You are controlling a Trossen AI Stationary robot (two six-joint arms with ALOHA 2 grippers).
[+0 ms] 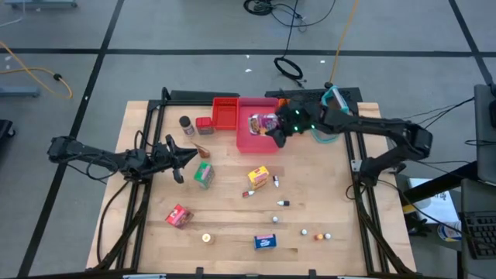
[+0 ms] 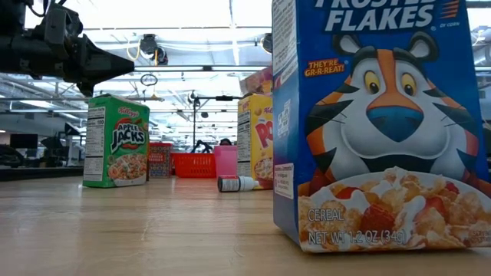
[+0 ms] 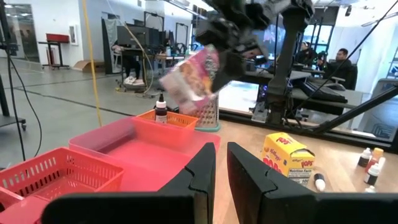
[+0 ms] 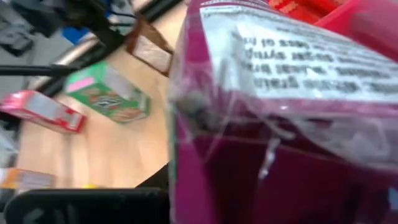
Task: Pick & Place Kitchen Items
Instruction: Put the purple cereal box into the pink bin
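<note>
Wooden table (image 1: 232,225); right fingers (image 1: 273,130) gripping pink pouch (image 1: 262,123), left fingers (image 1: 174,159) shut

The wooden desk (image 1: 232,225) carries three trays at its far edge: a red tray (image 1: 225,113), a pink tray (image 1: 252,138) and an orange tray (image 1: 285,101). Left of them stand a dark-capped shaker (image 1: 187,125) and a small red box (image 1: 204,125). A green box (image 1: 204,174) and a yellow box (image 1: 258,177) lie mid-desk. Nearer lie a pink-red box (image 1: 178,216), a blue box (image 1: 266,242) and several tiny pieces (image 1: 283,203).
</note>
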